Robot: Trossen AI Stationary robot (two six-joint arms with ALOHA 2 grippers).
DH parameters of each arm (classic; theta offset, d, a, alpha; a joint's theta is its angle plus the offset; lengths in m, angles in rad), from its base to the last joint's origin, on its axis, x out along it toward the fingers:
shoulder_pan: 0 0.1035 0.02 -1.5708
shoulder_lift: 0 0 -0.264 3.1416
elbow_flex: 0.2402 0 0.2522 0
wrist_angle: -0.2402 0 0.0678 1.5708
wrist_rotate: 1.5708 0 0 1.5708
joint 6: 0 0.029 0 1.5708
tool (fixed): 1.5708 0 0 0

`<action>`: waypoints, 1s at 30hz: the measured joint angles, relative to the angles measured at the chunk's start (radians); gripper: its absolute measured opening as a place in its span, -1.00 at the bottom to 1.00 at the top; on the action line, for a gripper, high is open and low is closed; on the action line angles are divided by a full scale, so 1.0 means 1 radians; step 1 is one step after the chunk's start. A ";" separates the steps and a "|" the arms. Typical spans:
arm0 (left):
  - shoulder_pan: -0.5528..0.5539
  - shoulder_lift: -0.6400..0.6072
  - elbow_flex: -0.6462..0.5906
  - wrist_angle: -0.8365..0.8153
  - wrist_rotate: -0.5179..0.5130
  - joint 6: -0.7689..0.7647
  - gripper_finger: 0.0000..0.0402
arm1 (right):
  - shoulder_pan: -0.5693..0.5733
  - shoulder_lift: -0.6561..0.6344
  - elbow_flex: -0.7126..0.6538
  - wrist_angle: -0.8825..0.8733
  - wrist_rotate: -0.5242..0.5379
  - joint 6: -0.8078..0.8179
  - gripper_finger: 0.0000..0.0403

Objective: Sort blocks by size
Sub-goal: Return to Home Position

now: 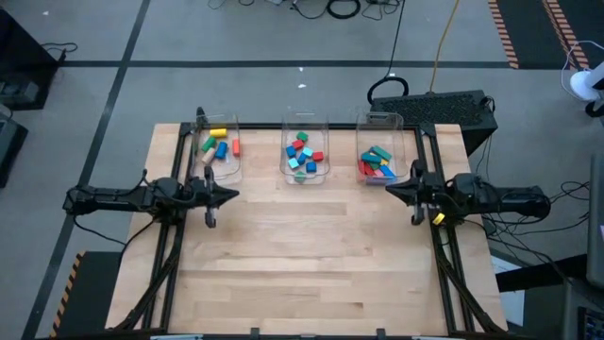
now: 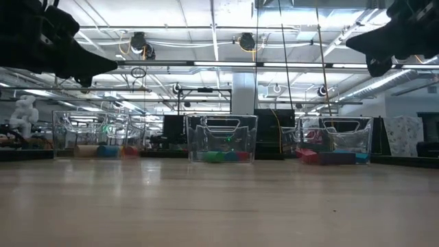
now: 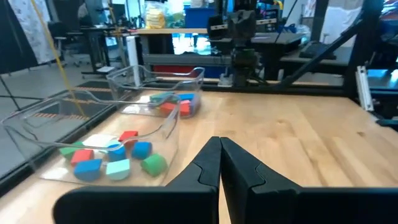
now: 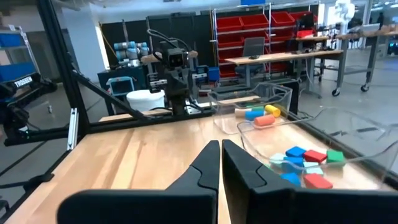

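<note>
The blocks lie in three clear bins along the table's far side. The left bin (image 1: 219, 146) holds short cylinders (image 1: 220, 133), the middle bin (image 1: 305, 151) small cubes (image 1: 302, 154), and the right bin (image 1: 379, 159) longer bars (image 1: 378, 158). My left gripper (image 1: 234, 195) is shut and holds nothing; it points level toward the table's middle, near the left bin's front. My right gripper (image 1: 389, 189) is also shut with nothing in it, and points level toward the left, in front of the right bin. The wrist views show each gripper's fingertips together, the left gripper (image 3: 220, 142) and the right gripper (image 4: 220, 144).
Bare wooden table (image 1: 311, 255) spreads between the arms and toward the near edge. Black frame rails (image 1: 179, 170) run along both sides. A dark case (image 1: 444, 106) sits beyond the far right corner.
</note>
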 joint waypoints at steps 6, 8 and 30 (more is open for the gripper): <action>0.000 -0.002 0.000 -0.002 -0.018 0.004 -0.94 | 0.000 0.000 -0.061 0.049 -0.001 0.039 -1.00; 0.000 -0.002 0.000 -0.004 -0.018 0.004 -0.94 | 0.000 0.000 -0.082 0.062 -0.001 0.037 -1.00; 0.000 -0.017 -0.023 0.000 -0.026 -0.015 -0.94 | 0.000 0.009 -0.188 0.161 -0.032 0.073 -1.00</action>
